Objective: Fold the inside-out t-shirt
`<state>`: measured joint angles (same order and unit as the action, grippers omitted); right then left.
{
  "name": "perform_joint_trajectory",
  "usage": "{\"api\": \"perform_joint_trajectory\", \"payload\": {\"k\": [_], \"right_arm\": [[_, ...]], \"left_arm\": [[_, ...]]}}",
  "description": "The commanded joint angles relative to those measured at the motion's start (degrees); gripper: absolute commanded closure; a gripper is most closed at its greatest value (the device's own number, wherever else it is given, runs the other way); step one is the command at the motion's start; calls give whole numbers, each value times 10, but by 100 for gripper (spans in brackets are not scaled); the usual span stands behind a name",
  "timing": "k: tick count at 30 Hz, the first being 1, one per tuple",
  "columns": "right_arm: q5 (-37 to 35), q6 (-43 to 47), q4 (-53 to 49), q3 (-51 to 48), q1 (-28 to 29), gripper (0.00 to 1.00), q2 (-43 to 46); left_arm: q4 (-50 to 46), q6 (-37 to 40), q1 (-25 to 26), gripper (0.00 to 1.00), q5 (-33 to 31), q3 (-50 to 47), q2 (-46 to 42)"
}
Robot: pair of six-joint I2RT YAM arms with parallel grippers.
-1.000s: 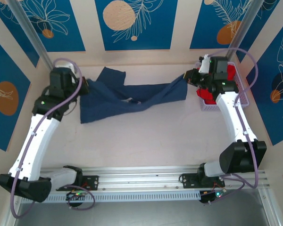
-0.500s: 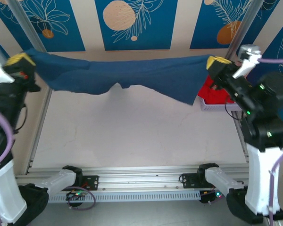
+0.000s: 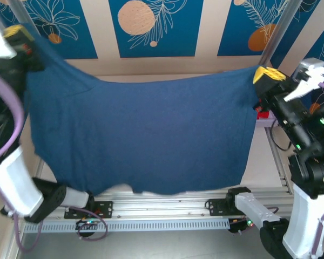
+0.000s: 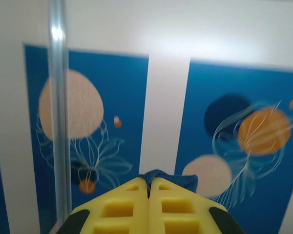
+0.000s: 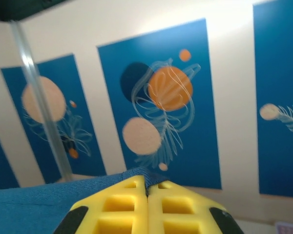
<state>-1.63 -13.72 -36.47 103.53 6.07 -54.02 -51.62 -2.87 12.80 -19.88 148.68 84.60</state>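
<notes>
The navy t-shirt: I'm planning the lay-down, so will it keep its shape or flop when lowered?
Probably floppy: the t-shirt hangs as a slack sheet between the left gripper and right gripper, its top edge sagging. Likely light, since pinched corners alone carry it. Its loose bottom hem may fold under on touchdown.

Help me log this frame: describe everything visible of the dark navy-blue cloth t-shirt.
The dark navy-blue cloth t-shirt is plain, matte and soft-looking. It hangs spread wide like a curtain, top edge sagging between its corners. The left gripper pinches one upper corner, the right gripper the other.
</notes>
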Motion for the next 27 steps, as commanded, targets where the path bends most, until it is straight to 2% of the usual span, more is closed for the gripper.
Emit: {"api": "perform_joint_trajectory", "payload": {"k": [1,5,9,11,13,14,15,16,18,21,24,27], "right_arm": [[-73,48,45,-61,2,100,-75],[-91,71,136,-117,2,100,-187],[-97,78,228,-112,2,100,-359],[-115,78,239,-58,2,98,-474],[-149,81,216,50,2,77,-611],[-163,73,184,113,1,69,-672],[-160,66,134,198,-1,66,-735],[-157,60,84,274,0,62,-789],[-139,58,8,364,7,52,-846],[-124,59,-48,344,26,46,-830],[-82,41,-50,184,57,45,-735],[-11,-2,-19,-1,89,45,-637]], "left_arm": [[22,16,-39,100,14,-35,90],[73,13,-65,100,52,-71,204],[133,16,-71,99,97,-60,352],[155,7,-72,85,109,-6,452],[167,-7,-73,65,115,105,579],[170,-16,-73,59,122,160,631],[176,-33,-74,51,124,204,675],[186,-47,-74,48,128,216,695],[197,-69,-75,39,131,181,685],[190,-103,-77,29,141,74,614],[144,-146,-78,24,167,-28,529],[150,-193,-75,24,211,-221,410]]}}
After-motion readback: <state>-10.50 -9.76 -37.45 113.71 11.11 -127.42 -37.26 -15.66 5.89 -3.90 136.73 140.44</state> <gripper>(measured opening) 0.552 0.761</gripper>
